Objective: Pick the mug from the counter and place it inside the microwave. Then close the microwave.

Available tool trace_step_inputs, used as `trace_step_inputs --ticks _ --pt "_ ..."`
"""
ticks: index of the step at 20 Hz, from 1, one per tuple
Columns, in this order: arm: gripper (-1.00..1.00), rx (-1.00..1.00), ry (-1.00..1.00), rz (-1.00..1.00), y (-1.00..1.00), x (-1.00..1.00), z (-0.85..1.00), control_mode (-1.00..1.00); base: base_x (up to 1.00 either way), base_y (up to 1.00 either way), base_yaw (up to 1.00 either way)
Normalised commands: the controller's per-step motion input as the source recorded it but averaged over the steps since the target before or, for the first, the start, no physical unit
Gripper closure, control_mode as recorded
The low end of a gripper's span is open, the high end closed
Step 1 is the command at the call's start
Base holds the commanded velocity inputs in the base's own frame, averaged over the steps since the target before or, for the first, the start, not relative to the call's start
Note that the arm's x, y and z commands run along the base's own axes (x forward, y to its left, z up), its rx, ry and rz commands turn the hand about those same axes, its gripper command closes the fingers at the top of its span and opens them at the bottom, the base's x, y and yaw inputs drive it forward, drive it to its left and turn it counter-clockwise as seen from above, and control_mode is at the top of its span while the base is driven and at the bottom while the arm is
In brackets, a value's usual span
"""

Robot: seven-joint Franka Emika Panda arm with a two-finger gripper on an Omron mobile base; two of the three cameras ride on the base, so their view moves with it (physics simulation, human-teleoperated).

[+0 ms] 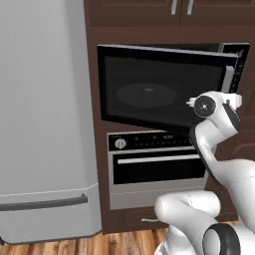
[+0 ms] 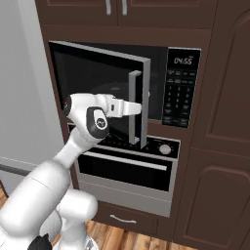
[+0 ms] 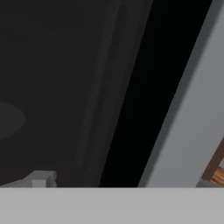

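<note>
At the centre of the right base view, the gripper [image 2: 138,108], jaws released and holding nothing, touches the handle [image 2: 134,107] of the half-open microwave [image 2: 168,88] door.

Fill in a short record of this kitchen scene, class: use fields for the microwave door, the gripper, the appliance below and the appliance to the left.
microwave: built into dark brown cabinets, clock lit
microwave door: partly open, hinged at left, grey handle upright
gripper: open, holding nothing, at the door's handle side
below: oven with horizontal handle and round knob
left: grey fridge
mug: cannot tell whether inside
</note>
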Motion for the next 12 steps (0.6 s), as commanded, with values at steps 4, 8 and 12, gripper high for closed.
trace_step_inputs --ticks 4,8,12 --pt "-1.0 0.04 0.0 0.0 0.0 0.45 0.0 -1.0 0.0 0.0 0.0" --pt "-1.0 0.03 0.0 0.03 0.0 0.34 0.0 -1.0 0.0 0.0 0.0" --pt "-1.0 0.02 0.0 0.06 -0.07 0.41 0.0 -1.0 0.0 0.0 0.0"
